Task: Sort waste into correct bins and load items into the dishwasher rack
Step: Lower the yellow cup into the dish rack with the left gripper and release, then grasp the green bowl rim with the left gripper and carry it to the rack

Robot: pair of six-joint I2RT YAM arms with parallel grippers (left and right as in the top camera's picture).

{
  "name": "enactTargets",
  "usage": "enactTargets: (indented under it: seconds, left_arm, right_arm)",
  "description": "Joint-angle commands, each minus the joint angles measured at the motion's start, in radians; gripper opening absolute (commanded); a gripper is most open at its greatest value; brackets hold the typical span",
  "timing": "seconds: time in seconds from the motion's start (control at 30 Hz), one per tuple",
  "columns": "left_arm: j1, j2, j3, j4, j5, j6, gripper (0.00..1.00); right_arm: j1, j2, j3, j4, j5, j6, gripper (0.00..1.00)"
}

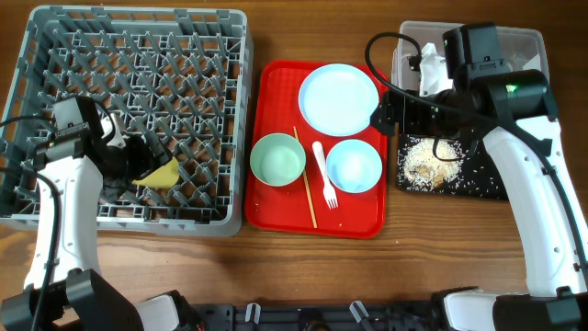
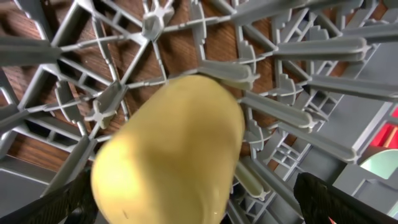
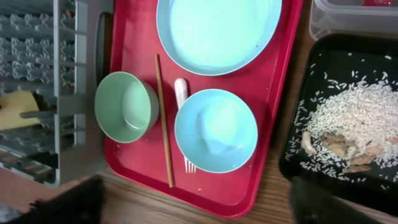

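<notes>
- The left pincer (image 2: 193, 186) is down inside the dishwasher rack (image 1: 138, 14), near its middle. Its jaws stand apart. The yellow-green cup (image 2: 168, 155) lies between the fingers (image 2: 339, 199), and a strip of rack shows between the cup and that finger, so I'd say it isn't clamped.
- The cup lies on its side across the pegs. Its long axis runs from the pincer out toward the red tray (image 1: 276, 83).
- The right pincer (image 1: 390, 112) hangs with its jaws wide apart and nothing between them. It is above the seam between the red tray and the black tray (image 1: 478, 179).
- Nearest to it is the blue bowl (image 1: 354, 165), just toward the front of the counter (image 1: 276, 267). The plate (image 1: 338, 98) is beside it toward the back.
- Further out lie the fork (image 1: 324, 175), the chopsticks (image 1: 305, 179) and the green bowl (image 1: 277, 158), which sits closest to the rack.
- The chopsticks and fork both lie front to back on the tray. My guess is a pincer would have to close across them, side to side.
- The right arm is plainly nearer the tray's items, and the left arm is nearer the rack. Anything the right one lifts must be carried left to get there.
- The food scraps (image 1: 430, 158) sit in the black tray. The tissue (image 1: 430, 64) is in the clear tub (image 1: 524, 41).
</notes>
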Motion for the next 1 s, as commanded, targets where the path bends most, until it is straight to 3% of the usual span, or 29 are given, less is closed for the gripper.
enactTargets:
  seconds: [0.0, 0.17, 0.3, 0.33, 0.4, 0.63, 0.7, 0.73, 0.8, 0.9, 0.97]
  left_arm:
    - [0.002, -0.038, 0.1, 0.003, 0.021, -0.006, 1.0]
    - [-0.088, -0.133, 0.188, 0.004, 0.125, -0.04, 1.0]
    - [-0.304, -0.155, 0.188, -0.004, 0.012, -0.04, 1.0]
    - [-0.368, -0.148, 0.188, -0.002, 0.0, -0.039, 1.0]
    - [-0.465, -0.127, 0.188, 0.015, 0.001, -0.039, 1.0]
    - [-0.74, 0.036, 0.188, 0.133, 0.035, -0.04, 1.0]
    - [-0.821, 0.128, 0.188, 0.16, -0.023, -0.039, 1.0]
    - [-0.842, 0.155, 0.188, 0.16, -0.057, -0.04, 0.97]
    - [-0.886, 0.234, 0.188, 0.159, -0.124, -0.039, 0.82]
    - [-0.925, 0.333, 0.188, 0.171, -0.13, -0.04, 0.77]
    - [-0.949, 0.402, 0.188, 0.179, -0.13, -0.039, 0.64]
  right_arm:
    - [-0.001, -0.008, 0.003, -0.002, 0.013, -0.002, 1.0]
    - [-0.001, -0.008, 0.003, -0.003, 0.013, -0.002, 1.0]
    - [-0.002, -0.008, 0.004, -0.023, 0.09, 0.01, 0.99]
    - [-0.009, -0.009, 0.01, -0.041, 0.202, 0.099, 1.0]
    - [-0.043, -0.013, 0.032, -0.07, 0.304, 0.185, 1.0]
    - [-0.109, -0.022, 0.037, -0.088, 0.26, 0.178, 1.0]
    - [-0.109, -0.021, 0.037, -0.09, 0.26, 0.178, 1.0]
    - [-0.109, -0.021, 0.037, -0.092, 0.26, 0.178, 1.0]
    - [-0.109, -0.021, 0.037, -0.095, 0.26, 0.178, 1.0]
    - [-0.109, -0.021, 0.037, -0.099, 0.26, 0.178, 1.0]
    - [-0.109, -0.021, 0.037, -0.099, 0.26, 0.178, 1.0]
